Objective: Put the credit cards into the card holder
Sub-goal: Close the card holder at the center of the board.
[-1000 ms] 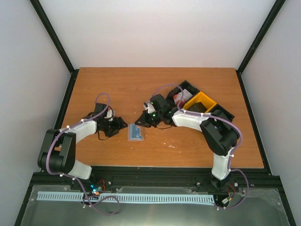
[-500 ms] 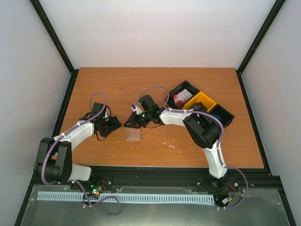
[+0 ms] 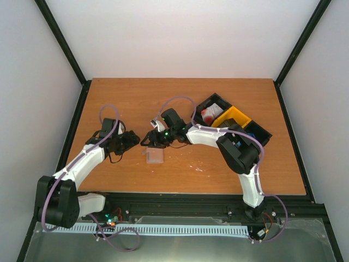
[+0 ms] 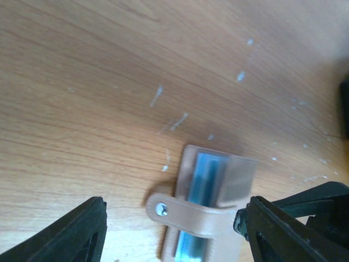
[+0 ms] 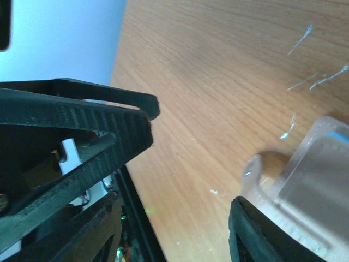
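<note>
The tan-pink card holder (image 3: 154, 156) lies folded on the table between the two arms. In the left wrist view the card holder (image 4: 210, 204) has its snap strap across it and pale blue showing along the fold. My left gripper (image 3: 132, 139) hovers open just left of it, a finger on either side of it in that view, not touching. My right gripper (image 3: 148, 141) stands open just above the holder's far edge, with the card holder (image 5: 311, 174) beside its lower finger (image 5: 262, 229). White-and-red credit cards (image 3: 210, 113) sit in the black bin.
A black bin (image 3: 260, 130) with a yellow compartment (image 3: 233, 117) stands at the right rear, blue cards (image 3: 250, 135) in its near end. Black frame posts edge the table on both sides. White scuff marks dot the wood near the holder.
The card holder went from lying open, blue inside up, to folded with tan outside up. My right gripper moved left over it and opened. My left arm drew back a little.
</note>
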